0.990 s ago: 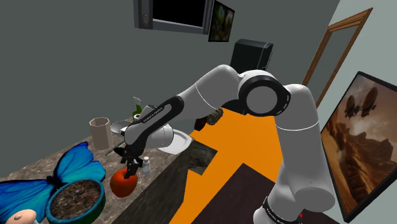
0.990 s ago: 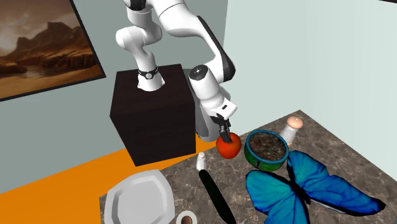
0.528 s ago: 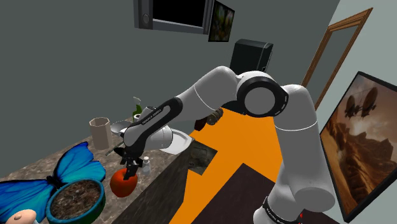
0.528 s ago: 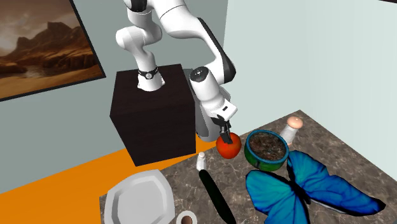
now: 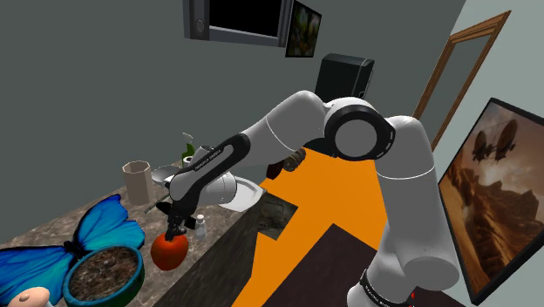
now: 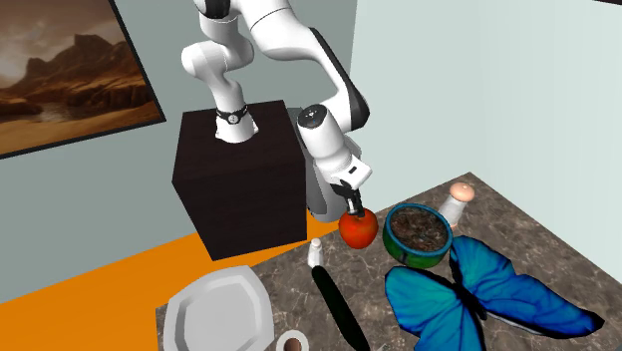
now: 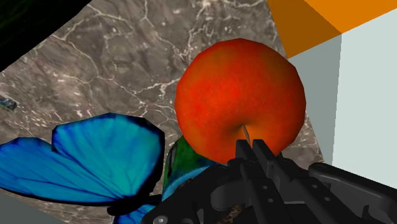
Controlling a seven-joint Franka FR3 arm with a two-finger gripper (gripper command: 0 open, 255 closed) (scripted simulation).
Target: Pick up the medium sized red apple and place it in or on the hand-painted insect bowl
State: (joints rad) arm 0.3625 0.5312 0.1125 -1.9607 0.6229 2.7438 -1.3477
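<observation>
Hovering above apple [image 7: 238, 95], gripper [image 7: 253, 146] jaws together at stem, clasping no flesh. Apple directly beneath jaws; bowl [image 6: 419, 258] just beyond. Risk: lifting empty, or nudging apple off counter [image 7: 127, 57] edge, for want of grip.

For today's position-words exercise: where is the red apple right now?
In the shoulder view's lower left, the apple sits on the marbled counter near its edge, right of the bowl, just under the hand.
</observation>
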